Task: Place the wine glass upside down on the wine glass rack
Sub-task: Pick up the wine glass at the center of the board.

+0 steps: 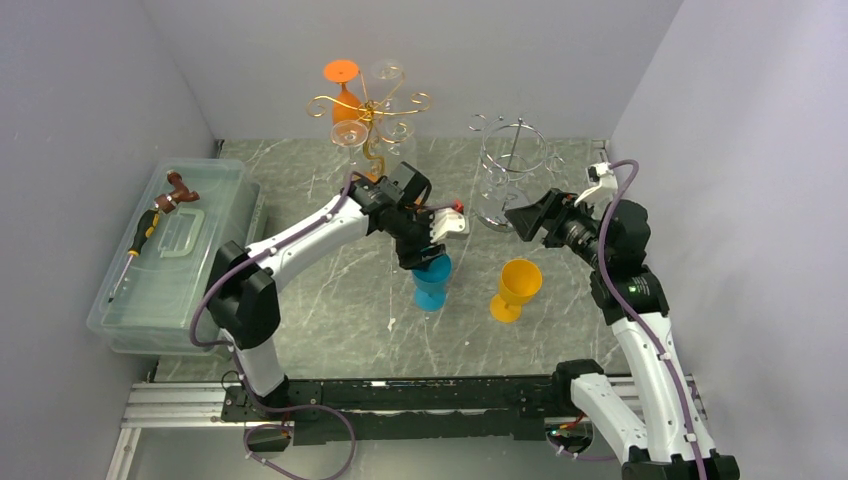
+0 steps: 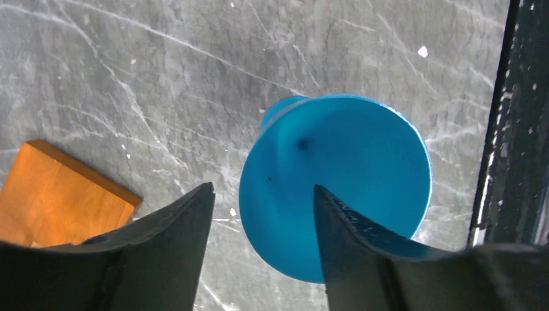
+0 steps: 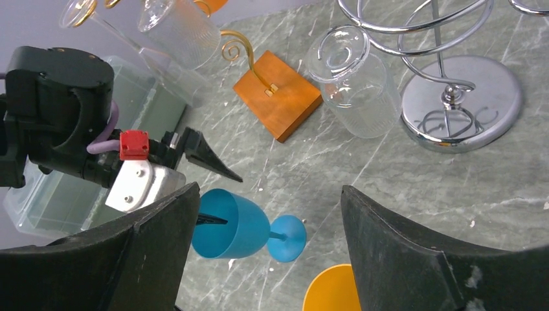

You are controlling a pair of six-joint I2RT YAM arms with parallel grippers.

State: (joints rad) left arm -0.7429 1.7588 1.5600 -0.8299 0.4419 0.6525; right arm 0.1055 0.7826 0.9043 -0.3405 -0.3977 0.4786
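Counting first, we find two racks, a gold rack (image 1: pixel 372 110) on an orange wooden base (image 3: pixel 277 95) and a silver rack (image 1: pixel 510 165) just to its right; three coloured glasses, namely a blue wine glass (image 1: pixel 432 283), a yellow wine glass (image 1: pixel 516 288) and an orange wine glass (image 1: pixel 343 95); at least three clear glasses, two on the gold rack and one at the silver rack, though we cannot fix their full number; two arms; and one plastic bin (image 1: pixel 170 260) at the left of the table (image 1: pixel 330 290); the orange glass hangs upside down on the gold rack, while the blue and the yellow stand upright near each other on the table; the left gripper (image 2: pixel 262 189) is partly spread and grips nothing, its jaws straddling the blue glass's rim, one finger down inside the bowl and the other outside, with a gap showing on each side; the right gripper (image 3: pixel 270 191) is spread wide and empty, hovering near the silver rack and looking across at the blue glass; the blue glass sits directly beneath the left gripper, bowl up, foot on the table, apart from both racks.
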